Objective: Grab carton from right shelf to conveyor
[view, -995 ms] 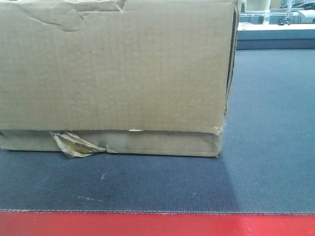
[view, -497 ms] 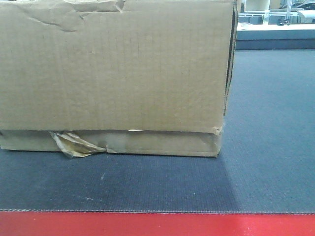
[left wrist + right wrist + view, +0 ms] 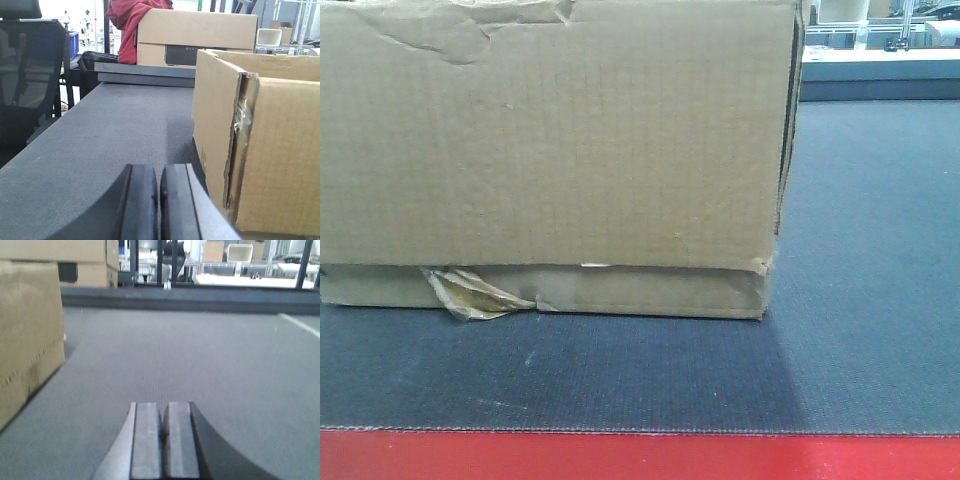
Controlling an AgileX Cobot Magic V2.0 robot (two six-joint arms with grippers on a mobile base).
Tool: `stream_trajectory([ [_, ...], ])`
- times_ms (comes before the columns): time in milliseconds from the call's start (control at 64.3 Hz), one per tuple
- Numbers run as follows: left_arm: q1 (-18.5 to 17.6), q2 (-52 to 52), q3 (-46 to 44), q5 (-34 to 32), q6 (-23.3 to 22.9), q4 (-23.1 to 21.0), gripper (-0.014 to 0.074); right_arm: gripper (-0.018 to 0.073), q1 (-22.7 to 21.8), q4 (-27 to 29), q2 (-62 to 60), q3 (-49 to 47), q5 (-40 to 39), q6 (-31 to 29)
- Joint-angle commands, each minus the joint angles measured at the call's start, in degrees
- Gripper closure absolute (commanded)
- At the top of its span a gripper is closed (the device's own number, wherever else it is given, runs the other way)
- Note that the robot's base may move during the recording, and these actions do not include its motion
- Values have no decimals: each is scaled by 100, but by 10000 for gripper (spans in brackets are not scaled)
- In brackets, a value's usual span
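The worn brown carton (image 3: pixel 550 150) rests on the dark grey conveyor (image 3: pixel 860 300) belt, behind its red border strip (image 3: pixel 640 458), with a torn taped flap (image 3: pixel 470 292) along its lower edge. In the left wrist view my left gripper (image 3: pixel 159 172) is shut and empty, low over the belt, just left of the carton (image 3: pixel 280 150). Over in the right wrist view my right gripper (image 3: pixel 163 410) is shut and empty, to the right of the carton (image 3: pixel 27 330), apart from it. The right shelf is out of view.
Beyond the belt's far end in the left wrist view stand another cardboard box (image 3: pixel 195 35) with a red cloth (image 3: pixel 127 20) draped beside it, and a black mesh chair (image 3: pixel 30 75) at the left. White benches (image 3: pixel 240 280) stand in the background.
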Motion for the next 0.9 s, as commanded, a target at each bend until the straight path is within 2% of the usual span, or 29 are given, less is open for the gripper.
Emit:
stream_trajectory([
  [0,28,-30,-8,-94,6,0,576,639,-26,24,-90,64,3,-48],
  [171,28,-30,-8,-94,6,0,576,639,-26,24,-90,64,-206,-48],
  [886,28,-30,-8,-94,6,0,576,639,-26,24,-90,64,-206,-48],
])
